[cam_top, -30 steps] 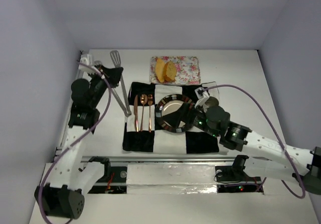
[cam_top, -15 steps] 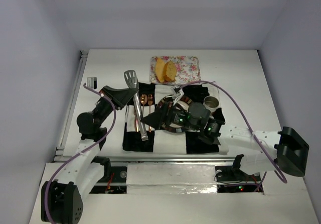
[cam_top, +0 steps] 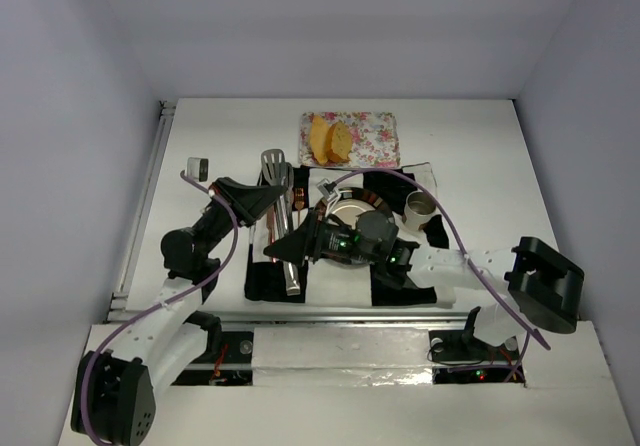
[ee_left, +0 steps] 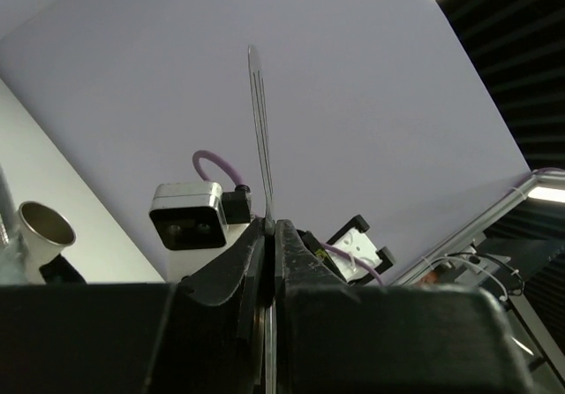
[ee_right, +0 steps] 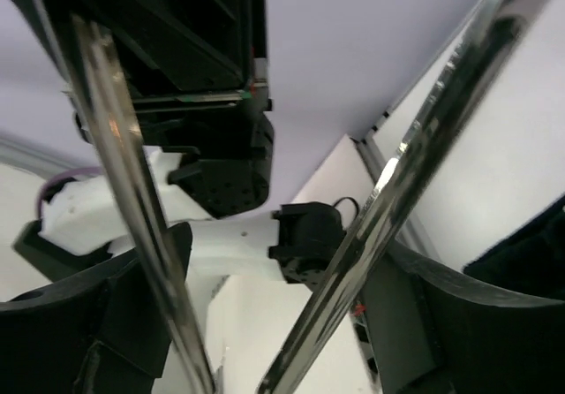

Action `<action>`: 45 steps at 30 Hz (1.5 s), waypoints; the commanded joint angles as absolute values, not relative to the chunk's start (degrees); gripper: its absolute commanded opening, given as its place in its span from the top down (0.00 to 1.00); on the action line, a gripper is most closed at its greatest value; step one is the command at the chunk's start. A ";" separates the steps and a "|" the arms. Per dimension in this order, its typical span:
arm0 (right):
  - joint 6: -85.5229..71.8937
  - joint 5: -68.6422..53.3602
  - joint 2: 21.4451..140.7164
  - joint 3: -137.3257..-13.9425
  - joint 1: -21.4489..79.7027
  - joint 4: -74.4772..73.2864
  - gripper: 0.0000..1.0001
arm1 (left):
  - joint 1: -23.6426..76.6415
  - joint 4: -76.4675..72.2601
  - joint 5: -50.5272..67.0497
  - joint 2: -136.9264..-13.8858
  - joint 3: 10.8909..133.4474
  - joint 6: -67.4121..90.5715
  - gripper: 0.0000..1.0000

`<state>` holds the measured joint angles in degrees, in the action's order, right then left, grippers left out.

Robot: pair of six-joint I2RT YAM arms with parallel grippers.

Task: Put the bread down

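Two golden-yellow bread slices [cam_top: 330,139] lie on a floral tray [cam_top: 375,138] at the back of the table. My left gripper [cam_top: 266,199] is shut on silver tongs [cam_top: 282,228]; their slotted head points to the back and their arms run to the front. In the left wrist view the jaws [ee_left: 269,224] pinch the thin metal blade [ee_left: 259,138]. My right gripper [cam_top: 283,249] reaches left over the round plate [cam_top: 348,209]. It is open, and both tong arms [ee_right: 402,173] pass between its fingers [ee_right: 146,279].
A black-and-white checked cloth [cam_top: 400,286] lies under the plate, with copper cutlery [cam_top: 299,201] partly hidden by the tongs. A metal cup [cam_top: 419,205] stands right of the plate; it also shows in the left wrist view [ee_left: 42,224].
My left gripper has carried the tongs from the left edge to the cloth. My right arm has swung left across the plate, so its open fingers now straddle the tong arms.
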<state>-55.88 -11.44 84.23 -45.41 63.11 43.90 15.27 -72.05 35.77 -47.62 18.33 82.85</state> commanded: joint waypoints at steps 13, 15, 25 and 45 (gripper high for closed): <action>-58.80 -5.28 81.57 -44.82 63.72 50.99 0.41 | 15.82 -83.52 38.76 -44.04 20.30 79.38 0.49; -58.89 -5.10 80.95 -44.48 63.72 51.15 0.41 | 15.82 -80.97 39.81 -43.51 20.91 77.80 0.41; -58.80 -0.70 77.17 -45.78 63.11 44.93 0.48 | 15.82 -52.77 40.61 -37.36 26.27 62.00 0.01; -35.09 1.48 76.36 -60.81 44.22 -10.61 0.50 | 15.82 10.98 16.44 -25.41 38.51 26.55 0.01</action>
